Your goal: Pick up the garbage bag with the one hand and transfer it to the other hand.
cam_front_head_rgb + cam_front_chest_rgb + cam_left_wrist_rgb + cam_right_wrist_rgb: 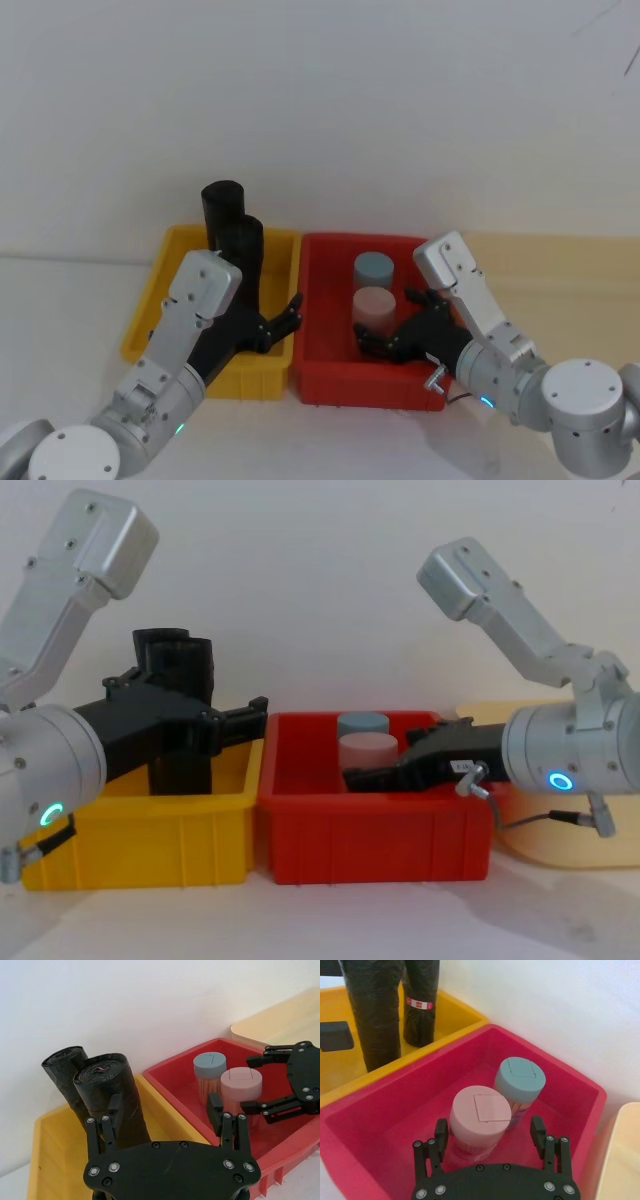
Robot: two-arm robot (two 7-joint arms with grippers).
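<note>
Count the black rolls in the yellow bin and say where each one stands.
2. The plain garbage bag stands upright nearer the robot. The stickered roll stands just behind it, farther back. Both are in the yellow bin, and no others seem hidden.

Two black rolls (375,1015) (420,1005), two lidded jars (480,1117) (520,1082), three bins (130,840) (370,840), and two grippers (281,322) (385,322).
</note>
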